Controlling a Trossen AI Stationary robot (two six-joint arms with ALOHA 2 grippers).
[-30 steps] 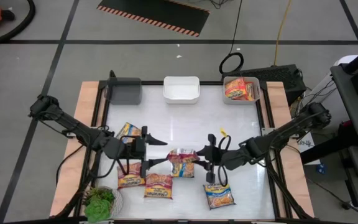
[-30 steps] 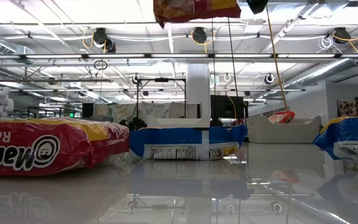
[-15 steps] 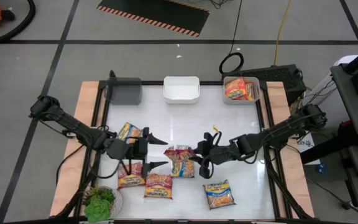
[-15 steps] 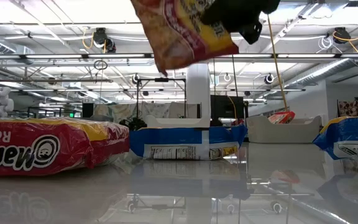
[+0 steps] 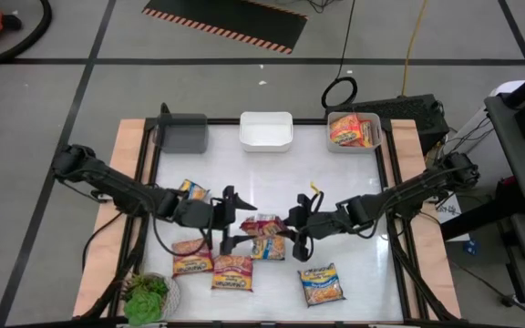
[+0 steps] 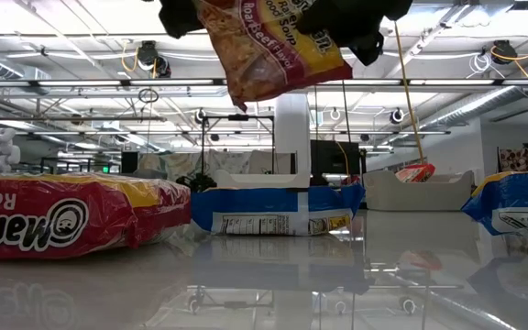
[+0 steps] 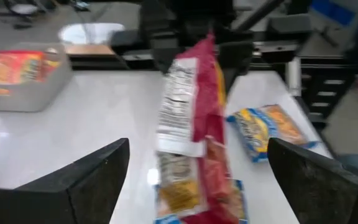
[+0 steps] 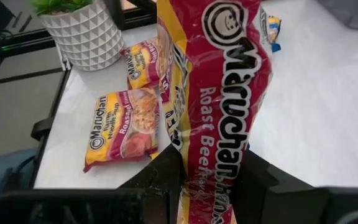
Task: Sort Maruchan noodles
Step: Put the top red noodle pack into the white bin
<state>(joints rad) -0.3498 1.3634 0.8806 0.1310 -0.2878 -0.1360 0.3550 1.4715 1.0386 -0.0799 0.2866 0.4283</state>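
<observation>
The right gripper (image 5: 292, 236) is pinched on a red noodle packet (image 5: 267, 233) and holds it up in the air over the middle of the white table (image 5: 354, 191). In the low view the packet (image 6: 269, 50) hangs high above the tabletop, tilted. The left gripper (image 5: 233, 221) is right beside the packet on its other side, with its two fingers spread wide, one on each side of the packet's end; they do not seem to be squeezing it, though that is hard to see from above. Two more red packets (image 5: 212, 268) lie flat near the front left of the table, close to a green plant (image 5: 146, 296) in a white pot. A blue-and-yellow packet (image 5: 322, 284) lies at the front right, and another one (image 5: 190, 191) lies behind the left arm. Along the back edge sit a grey bin (image 5: 182, 135), a white bin (image 5: 266, 131) and a clear bin (image 5: 354, 131) with an orange-yellow packet (image 5: 350, 133) in it.
</observation>
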